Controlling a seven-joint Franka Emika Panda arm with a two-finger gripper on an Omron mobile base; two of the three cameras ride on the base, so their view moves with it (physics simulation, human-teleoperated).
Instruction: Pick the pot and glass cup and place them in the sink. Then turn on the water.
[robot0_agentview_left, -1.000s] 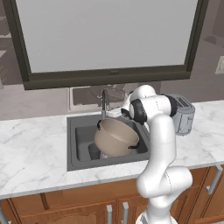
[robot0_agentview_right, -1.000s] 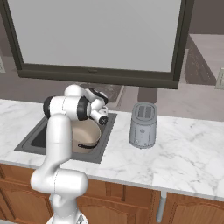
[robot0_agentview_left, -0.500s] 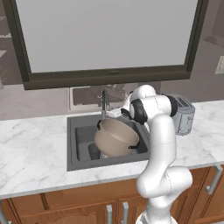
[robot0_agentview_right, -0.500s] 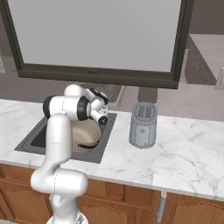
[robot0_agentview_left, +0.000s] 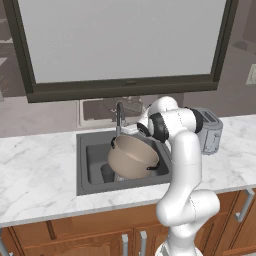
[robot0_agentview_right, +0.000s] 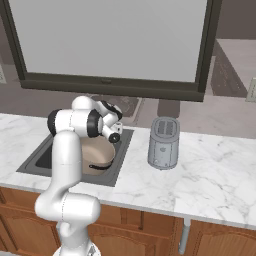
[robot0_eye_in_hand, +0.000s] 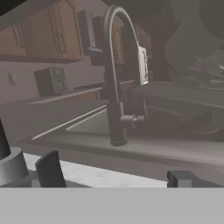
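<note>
The taupe-grey pot (robot0_agentview_left: 132, 157) lies tilted in the dark sink (robot0_agentview_left: 86, 150), its black handle toward the front; it also shows behind my arm (robot0_agentview_right: 95, 156). A small dark glass cup (robot0_agentview_left: 106, 173) stands in the basin left of the pot. The dark curved faucet (robot0_agentview_left: 120, 118) rises at the sink's back edge. In the hand view the faucet's reflection stands straight ahead, its short side lever (robot0_eye_in_hand: 132, 119) pointing right. My gripper (robot0_eye_in_hand: 116, 175) is open just right of the faucet's base, holding nothing. The water is out of view.
A grey toaster (robot0_agentview_right: 164, 142) stands on the marble counter (robot0_agentview_right: 210, 175) right of the sink, also behind my arm (robot0_agentview_left: 210, 132). A large dark-framed window (robot0_agentview_left: 125, 45) spans the wall behind. Wooden cabinet doors (robot0_agentview_left: 90, 235) run below the counter.
</note>
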